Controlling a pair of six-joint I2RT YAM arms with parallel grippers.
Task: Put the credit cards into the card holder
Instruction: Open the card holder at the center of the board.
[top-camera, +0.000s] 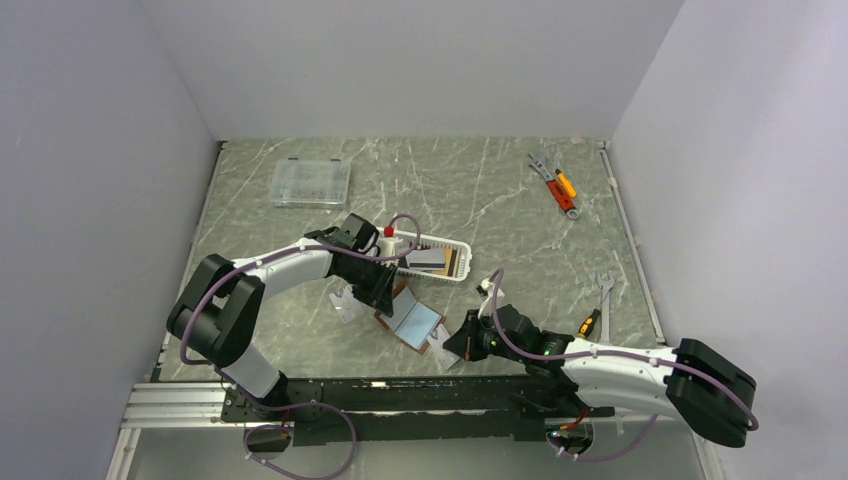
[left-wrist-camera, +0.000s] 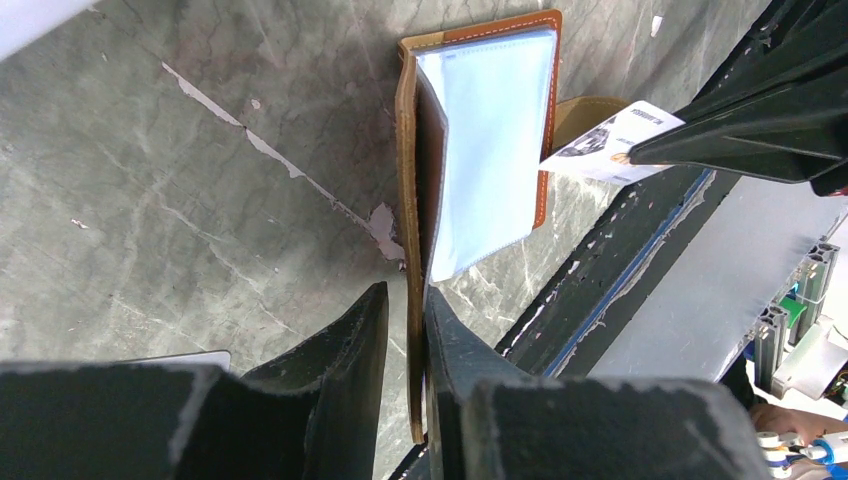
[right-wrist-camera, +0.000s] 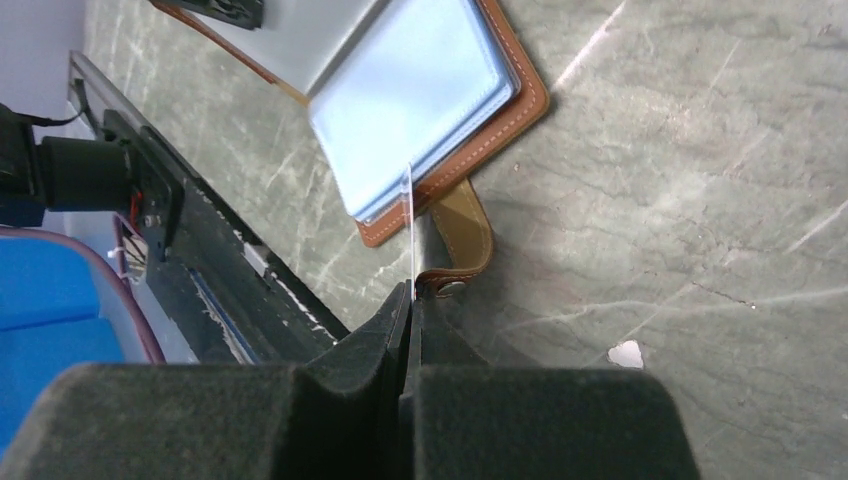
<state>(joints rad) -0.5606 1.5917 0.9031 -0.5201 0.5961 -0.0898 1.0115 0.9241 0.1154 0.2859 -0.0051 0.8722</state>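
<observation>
**COUNTER AND ENCLOSURE**

We observe a scratched grey-green marbled counter (top-camera: 500, 200) inside plain pale walls (top-camera: 400, 60). The card holder (top-camera: 413, 322) rests open near its front edge. The left end effector (left-wrist-camera: 407, 300) clamps its brown cover, and the right end effector (right-wrist-camera: 411, 295) pinches a white card (left-wrist-camera: 605, 143).

Grey marbled table (top-camera: 480, 190) — open card holder (top-camera: 415, 322), white basket (top-camera: 440, 241), clear box (top-camera: 311, 182), tools (top-camera: 555, 185)

Clear box (top-camera: 311, 182), white basket (top-camera: 462, 250) (slotted)
</observation>
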